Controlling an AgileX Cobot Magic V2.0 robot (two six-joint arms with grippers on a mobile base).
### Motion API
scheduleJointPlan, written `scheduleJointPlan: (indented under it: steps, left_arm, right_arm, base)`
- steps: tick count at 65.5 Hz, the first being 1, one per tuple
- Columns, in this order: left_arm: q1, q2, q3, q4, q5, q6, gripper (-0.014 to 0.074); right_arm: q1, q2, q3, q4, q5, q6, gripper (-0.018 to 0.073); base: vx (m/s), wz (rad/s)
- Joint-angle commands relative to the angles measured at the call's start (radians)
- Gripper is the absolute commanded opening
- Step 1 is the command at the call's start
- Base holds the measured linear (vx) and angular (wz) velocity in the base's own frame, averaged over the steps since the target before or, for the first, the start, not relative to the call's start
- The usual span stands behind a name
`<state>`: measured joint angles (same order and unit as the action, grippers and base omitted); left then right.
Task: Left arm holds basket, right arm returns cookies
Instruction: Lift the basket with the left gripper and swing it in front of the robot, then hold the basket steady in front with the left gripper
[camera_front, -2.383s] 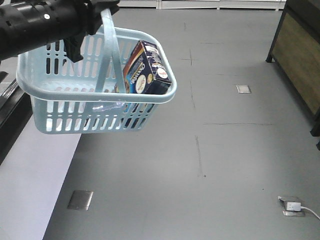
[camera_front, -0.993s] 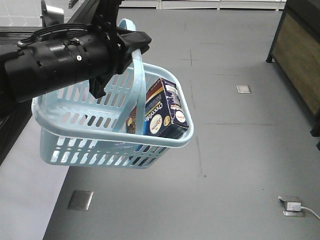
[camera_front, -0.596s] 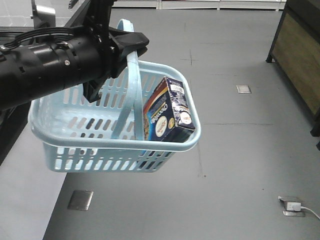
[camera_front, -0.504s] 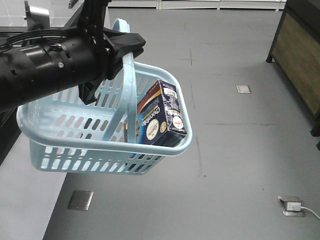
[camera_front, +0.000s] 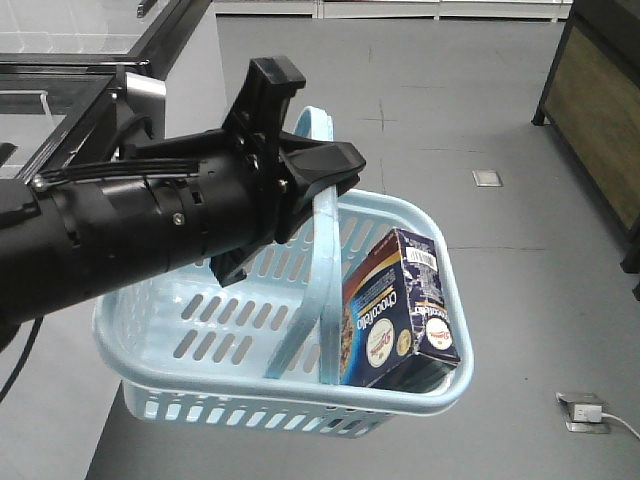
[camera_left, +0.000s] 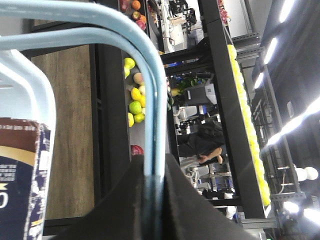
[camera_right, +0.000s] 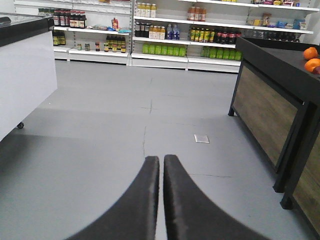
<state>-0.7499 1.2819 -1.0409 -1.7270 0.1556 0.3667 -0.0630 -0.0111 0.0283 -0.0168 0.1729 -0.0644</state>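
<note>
My left arm (camera_front: 130, 235), thick and black with thin cables, reaches in from the left. Its gripper (camera_front: 325, 172) is shut on the hoop handle (camera_front: 318, 250) of the light blue basket (camera_front: 125, 345), which hangs in the air above the grey floor. The cookies (camera_front: 400, 315), a dark navy and maroon box, stand tilted against the basket's right end. In the left wrist view the fingers (camera_left: 185, 200) pinch the handle (camera_left: 150, 75), with the cookies (camera_left: 20, 180) at lower left. My right gripper (camera_right: 161, 159) is shut and holds nothing, high over the floor.
A black display stand with wood panels (camera_front: 600, 110) stands at the right, with oranges (camera_right: 312, 57) on it. A glass-topped case (camera_front: 60, 70) is at top left. A floor socket with a cable (camera_front: 585, 410) lies at lower right. Shelves of bottles (camera_right: 165, 32) line the far wall.
The left arm has swung right and nearer, carrying the basket with it. The basket now hangs lower and further right, and the cookies are still at its right end.
</note>
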Motion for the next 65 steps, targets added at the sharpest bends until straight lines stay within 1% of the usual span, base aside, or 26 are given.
scheduleJointPlan:
  steps: [1, 10, 21, 36, 65]
  left_arm:
    - [-0.037, -0.043, -0.031, -0.056, -0.037, 0.002, -0.0004]
    - [-0.08, -0.043, -0.03, -0.056, -0.078, 0.003, -0.0004]
    - [-0.118, -0.043, -0.024, -0.054, -0.124, 0.007, -0.0004]
    - [-0.118, -0.044, 0.023, -0.055, -0.118, -0.005, -0.0004]
    - [-0.118, -0.044, 0.023, -0.055, -0.11, -0.006, -0.0004]
  right_arm:
    - [-0.007, -0.013, 0.017, -0.003, -0.074, -0.005, -0.0006]
    - [-0.007, -0.013, 0.017, -0.003, -0.074, -0.005, -0.0006]
    - [-0.007, -0.013, 0.017, -0.003, -0.074, -0.005, -0.0006]
    - [-0.007, -0.013, 0.017, -0.003, -0.074, -0.005, -0.0006]
    - [-0.007, -0.013, 0.017, -0.003, -0.074, -0.005, -0.0006]
  base:
    - [0.0, 0.0]
    - [0.0, 0.0]
    - [0.0, 0.0]
    - [0.0, 0.0]
    - [0.0, 0.0]
